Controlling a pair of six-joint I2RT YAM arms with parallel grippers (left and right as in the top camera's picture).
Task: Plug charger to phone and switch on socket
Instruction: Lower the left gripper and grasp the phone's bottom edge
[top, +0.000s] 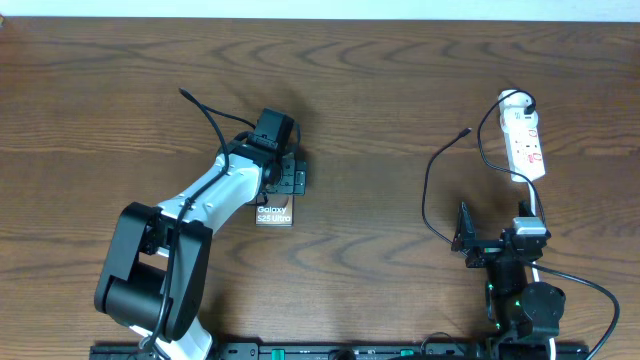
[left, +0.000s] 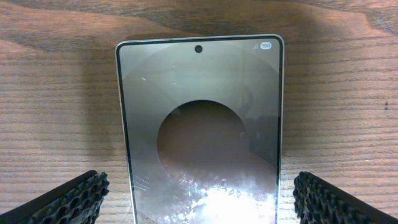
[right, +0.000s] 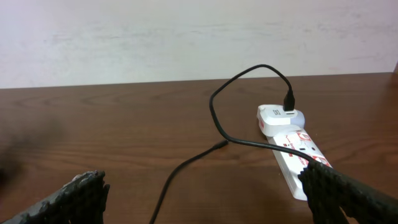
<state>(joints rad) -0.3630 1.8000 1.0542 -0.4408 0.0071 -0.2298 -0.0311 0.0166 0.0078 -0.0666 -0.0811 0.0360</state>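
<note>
left wrist, glossy grey phone (left: 199, 93), dark circle, left pincer (left: 202, 202) wide astride it, right pincer (right: 205, 199) wide

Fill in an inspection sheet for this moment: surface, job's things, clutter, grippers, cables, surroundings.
Surface: brown wood-grain table.
Job's things: phone lying flat, screen up; socket at far right; charger plugged in at the socket's far end, its connector tip lying loose, well away from the phone.
Clutter: nothing seen.
Grippers: left gripper over the phone, jaws open either side, not touching it; right gripper open, holding nothing, facing the socket.
Cables: white cord runs from the socket towards the right arm; black robot cables beside that arm.
Surroundings: pale wall beyond the table.
</note>
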